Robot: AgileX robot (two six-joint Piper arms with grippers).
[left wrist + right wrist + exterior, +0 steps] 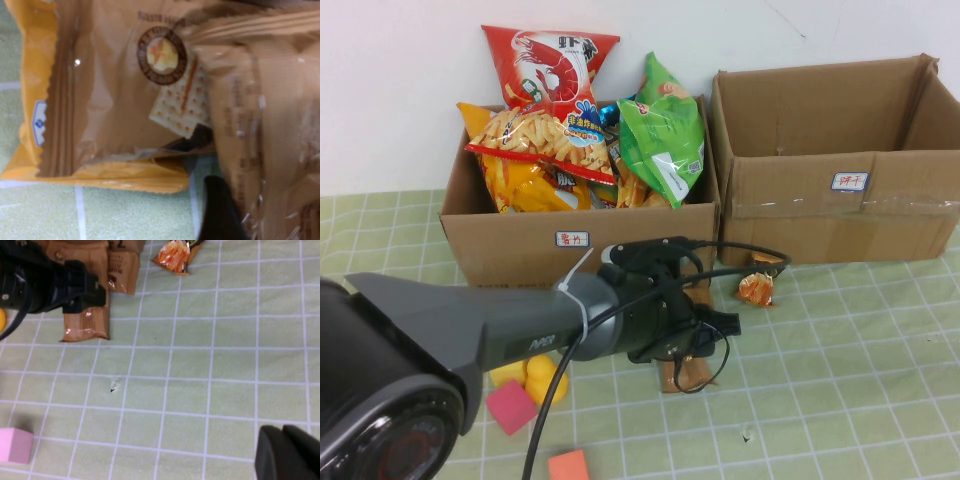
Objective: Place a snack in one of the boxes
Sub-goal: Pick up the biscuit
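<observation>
Two cardboard boxes stand at the back. The left box (520, 245) is heaped with snack bags; the right box (800, 215) is empty. My left gripper (715, 328) is low over the table in front of the left box, closing on a brown cracker packet (685, 375). In the left wrist view this crumpled packet (270, 125) presses against one black finger (217, 210) and hides the other. A second brown packet (115, 90) lies flat beside it. My right gripper (281, 452) is shut and empty above bare tablecloth, out of the high view.
A small orange snack (757, 288) lies in front of the gap between the boxes. Yellow toys (535, 378), a pink cube (510, 405) and an orange cube (568, 466) lie at the front left. The left arm's cable loops over the brown packet.
</observation>
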